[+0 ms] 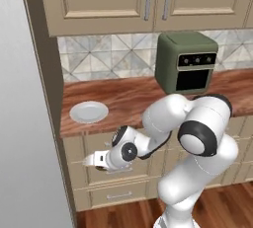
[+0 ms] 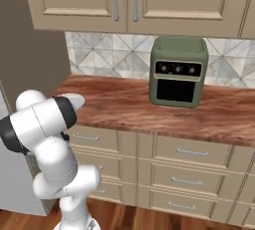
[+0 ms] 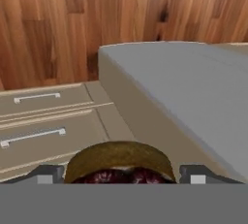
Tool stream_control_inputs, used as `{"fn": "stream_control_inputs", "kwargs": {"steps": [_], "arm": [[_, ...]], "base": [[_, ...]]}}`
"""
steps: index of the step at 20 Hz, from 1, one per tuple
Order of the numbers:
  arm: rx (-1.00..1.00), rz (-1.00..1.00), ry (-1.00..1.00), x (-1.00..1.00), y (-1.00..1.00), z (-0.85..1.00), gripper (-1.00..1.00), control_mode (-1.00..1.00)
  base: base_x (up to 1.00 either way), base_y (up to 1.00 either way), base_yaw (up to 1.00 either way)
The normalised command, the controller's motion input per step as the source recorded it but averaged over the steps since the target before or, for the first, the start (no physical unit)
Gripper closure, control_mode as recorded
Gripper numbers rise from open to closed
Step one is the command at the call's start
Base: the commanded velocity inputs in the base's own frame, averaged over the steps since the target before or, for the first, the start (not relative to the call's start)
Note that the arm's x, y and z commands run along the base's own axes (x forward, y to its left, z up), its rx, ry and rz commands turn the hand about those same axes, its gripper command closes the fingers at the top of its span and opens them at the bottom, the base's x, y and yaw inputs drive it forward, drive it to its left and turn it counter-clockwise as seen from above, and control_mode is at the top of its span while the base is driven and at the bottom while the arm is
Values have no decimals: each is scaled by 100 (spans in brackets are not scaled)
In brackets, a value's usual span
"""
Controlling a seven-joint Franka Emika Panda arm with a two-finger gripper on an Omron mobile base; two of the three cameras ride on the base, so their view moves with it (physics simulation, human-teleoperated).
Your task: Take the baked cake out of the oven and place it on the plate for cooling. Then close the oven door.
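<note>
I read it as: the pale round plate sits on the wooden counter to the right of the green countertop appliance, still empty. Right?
Not quite. In the left base view the pale round plate sits to the left of the green countertop appliance, not the right. It is on the wooden counter and empty, as you said.

Between the two dark fingertips (image 3: pixel 48 173) of the tool (image 3: pixel 121 175), which stand wide apart, a round cake (image 3: pixel 119 164) with a tan rim and dark red top is seen. Beyond it, beige drawer fronts (image 3: pixel 48 121) with bar handles, a grey panel (image 3: pixel 193 102) and wooden floor (image 3: pixel 97 19) are shown.
</note>
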Motion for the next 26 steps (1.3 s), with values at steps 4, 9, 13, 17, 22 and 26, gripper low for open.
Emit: {"fn": "stream_control_inputs", "kwargs": {"steps": [4, 9, 13, 17, 22, 26], "arm": [[0, 0, 0, 0, 0, 0, 100, 100], [0, 0, 0, 0, 0, 0, 100, 100], [0, 0, 0, 0, 0, 0, 100, 100], [0, 0, 0, 0, 0, 0, 100, 100], [0, 0, 0, 0, 0, 0, 100, 100], [0, 0, 0, 0, 0, 0, 100, 100]], "base": [[77, -17, 9], [69, -1, 12], [46, 0, 5], [49, 0, 1], [18, 0, 2], [-1, 0, 0]]}}
